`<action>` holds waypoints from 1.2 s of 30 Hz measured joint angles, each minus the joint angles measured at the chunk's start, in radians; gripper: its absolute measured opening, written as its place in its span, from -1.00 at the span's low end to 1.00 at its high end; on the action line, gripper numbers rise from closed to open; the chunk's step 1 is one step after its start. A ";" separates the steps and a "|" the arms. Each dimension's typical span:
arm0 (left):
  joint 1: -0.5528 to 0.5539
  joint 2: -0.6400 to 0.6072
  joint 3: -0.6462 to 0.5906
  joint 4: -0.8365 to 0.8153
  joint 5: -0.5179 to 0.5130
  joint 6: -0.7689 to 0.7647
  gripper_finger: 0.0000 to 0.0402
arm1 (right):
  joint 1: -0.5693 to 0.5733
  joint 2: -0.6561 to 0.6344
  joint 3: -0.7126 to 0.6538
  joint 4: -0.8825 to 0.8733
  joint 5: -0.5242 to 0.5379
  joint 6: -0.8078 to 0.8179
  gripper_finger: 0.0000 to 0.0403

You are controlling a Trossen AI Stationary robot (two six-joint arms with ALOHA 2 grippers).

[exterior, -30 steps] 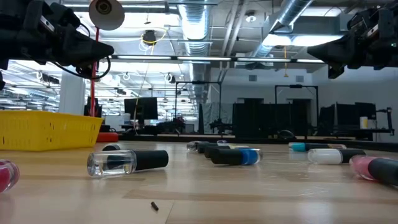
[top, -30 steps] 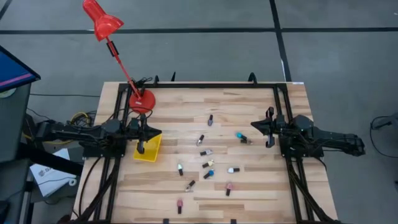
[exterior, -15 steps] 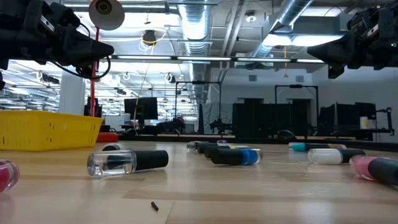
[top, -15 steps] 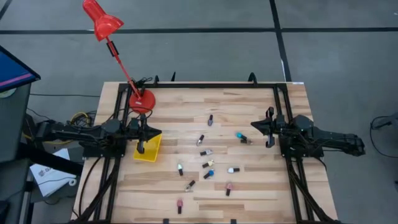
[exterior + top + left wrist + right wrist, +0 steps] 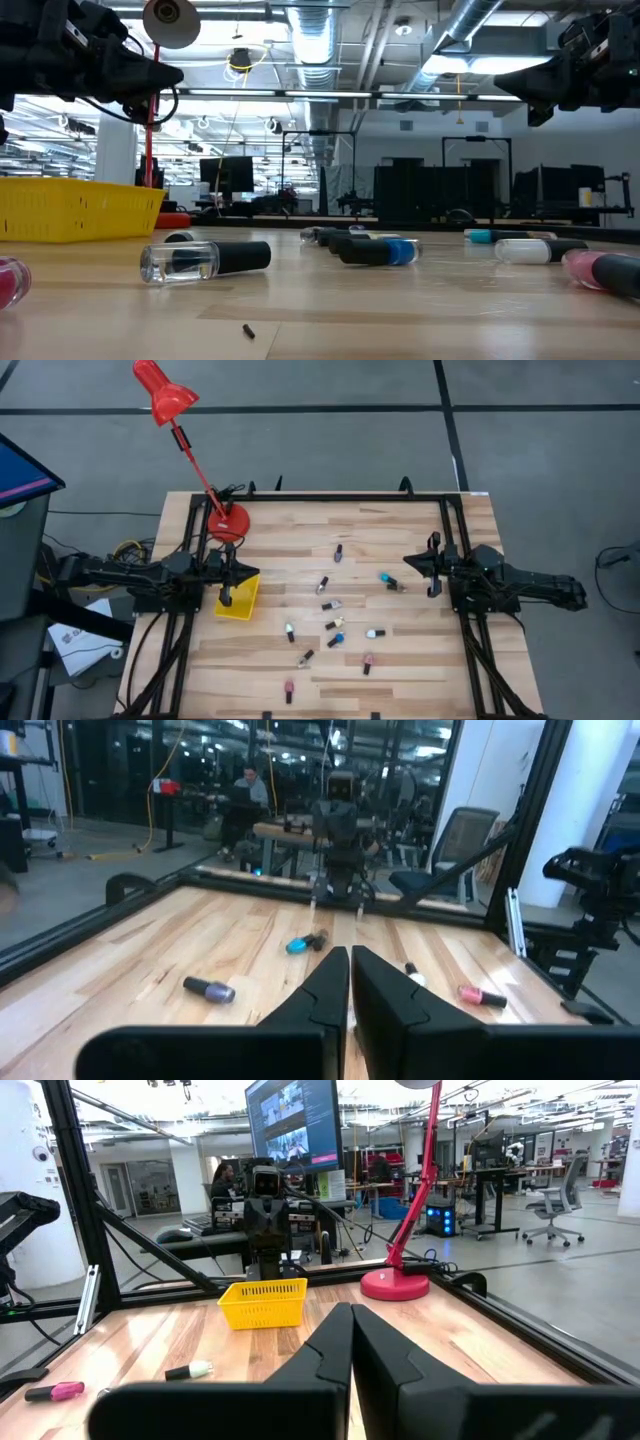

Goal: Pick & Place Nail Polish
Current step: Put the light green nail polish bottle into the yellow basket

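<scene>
Clenched, empty left gripper (image 5: 228,598) and right gripper (image 5: 433,589) hover over the bottle-strewn wooden table (image 5: 400,660).

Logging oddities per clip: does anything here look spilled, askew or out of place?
Nothing looks damaged or spilled. The nail polish bottles lie scattered on their sides across the table, none visibly inside the yellow basket. A tiny dark fleck sits on the wood near the low camera.

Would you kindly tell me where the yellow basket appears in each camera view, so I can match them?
High view: yellow basket at the table's left edge, under the left gripper.
Low view: far left.
Left wrist view: not in it.
Right wrist view: centre-left.
Shared landmark: the red lamp beside it.
</scene>
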 joint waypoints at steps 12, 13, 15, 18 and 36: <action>0.000 0.000 0.000 0.158 0.000 -0.066 -0.94 | 0.000 0.000 0.000 0.000 0.000 -0.007 -1.00; 0.000 0.000 0.000 0.175 0.000 -0.095 -0.94 | 0.000 0.000 0.000 0.000 0.000 -0.007 -1.00; 0.000 0.000 0.002 0.201 0.003 -0.142 -0.94 | 0.000 0.000 0.000 0.000 0.000 -0.007 -1.00; 0.000 0.012 0.033 0.196 0.043 -0.167 -0.94 | 0.000 0.000 0.000 0.000 0.000 -0.007 -1.00; -0.253 0.574 0.531 0.030 0.133 -0.059 -0.66 | 0.000 0.000 0.000 0.000 0.000 -0.008 -1.00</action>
